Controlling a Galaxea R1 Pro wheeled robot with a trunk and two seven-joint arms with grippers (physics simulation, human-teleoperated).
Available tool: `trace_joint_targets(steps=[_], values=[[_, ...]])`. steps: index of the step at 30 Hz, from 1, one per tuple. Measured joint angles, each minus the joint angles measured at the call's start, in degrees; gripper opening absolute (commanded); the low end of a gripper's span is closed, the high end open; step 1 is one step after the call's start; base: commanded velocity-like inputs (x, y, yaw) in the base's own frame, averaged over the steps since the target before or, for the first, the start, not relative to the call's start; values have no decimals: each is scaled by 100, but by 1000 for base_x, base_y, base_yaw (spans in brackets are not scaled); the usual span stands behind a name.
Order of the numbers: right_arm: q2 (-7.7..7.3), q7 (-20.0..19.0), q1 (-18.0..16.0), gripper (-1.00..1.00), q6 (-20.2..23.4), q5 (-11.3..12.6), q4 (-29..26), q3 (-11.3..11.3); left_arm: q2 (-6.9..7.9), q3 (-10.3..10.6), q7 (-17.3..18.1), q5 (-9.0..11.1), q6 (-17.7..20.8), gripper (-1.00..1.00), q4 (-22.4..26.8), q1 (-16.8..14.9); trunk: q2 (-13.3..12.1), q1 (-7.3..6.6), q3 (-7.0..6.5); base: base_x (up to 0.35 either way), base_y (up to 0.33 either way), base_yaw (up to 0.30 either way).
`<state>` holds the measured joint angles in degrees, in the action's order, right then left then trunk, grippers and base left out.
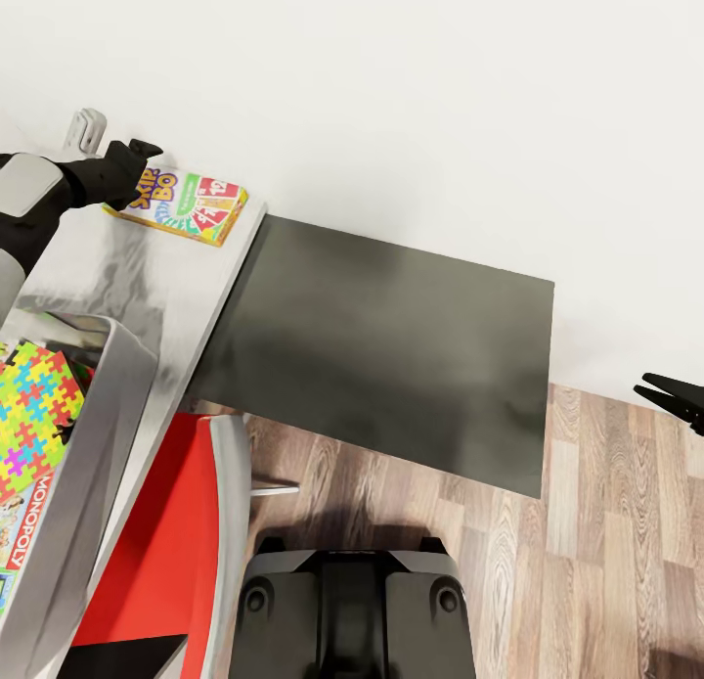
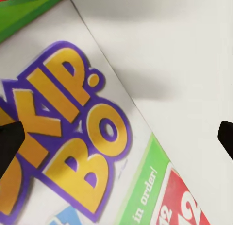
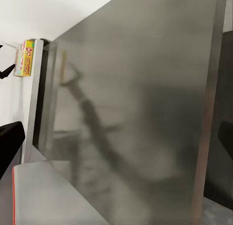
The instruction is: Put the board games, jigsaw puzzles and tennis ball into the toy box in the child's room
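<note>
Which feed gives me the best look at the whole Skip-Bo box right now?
The head view: the Skip-Bo box lies flat on the table by the wall, with the left end effector at its corner. The left wrist view shows just a close-up of its lid logo. The right wrist view shows it small, edge-on.

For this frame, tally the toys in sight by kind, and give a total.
Board games: 2, the Skip-Bo box on the table and the Monopoly box in the toy box.
Jigsaw puzzles: 1, the jigsaw puzzle in the toy box.
Total: 3 toys.
</note>
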<state>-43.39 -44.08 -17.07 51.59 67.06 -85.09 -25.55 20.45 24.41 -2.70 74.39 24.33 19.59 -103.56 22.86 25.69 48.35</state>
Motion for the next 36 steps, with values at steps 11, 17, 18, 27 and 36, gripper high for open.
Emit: trace_joint_targets(steps=[11,17,18,27,36], values=[[-1,0,0,100,0,0,0,0,-1,-28,-2,10,-3,100,21,6,-1,4,0,0,0,-1],[-2,0,0,100,0,-1,0,4,-1,-44,-1,11,11,100,31,9,-1,5,0,0,0,0],[-2,0,0,100,0,-1,0,3,-1,-45,0,20,16,100,33,8,-1,5,0,0,0,0],[-1,0,2,100,0,0,0,6,0,-40,17,61,152,100,52,4,0,4,0,0,0,0],[-2,0,0,100,0,1,0,8,0,-46,13,73,456,100,48,-54,0,3,0,0,0,0]])
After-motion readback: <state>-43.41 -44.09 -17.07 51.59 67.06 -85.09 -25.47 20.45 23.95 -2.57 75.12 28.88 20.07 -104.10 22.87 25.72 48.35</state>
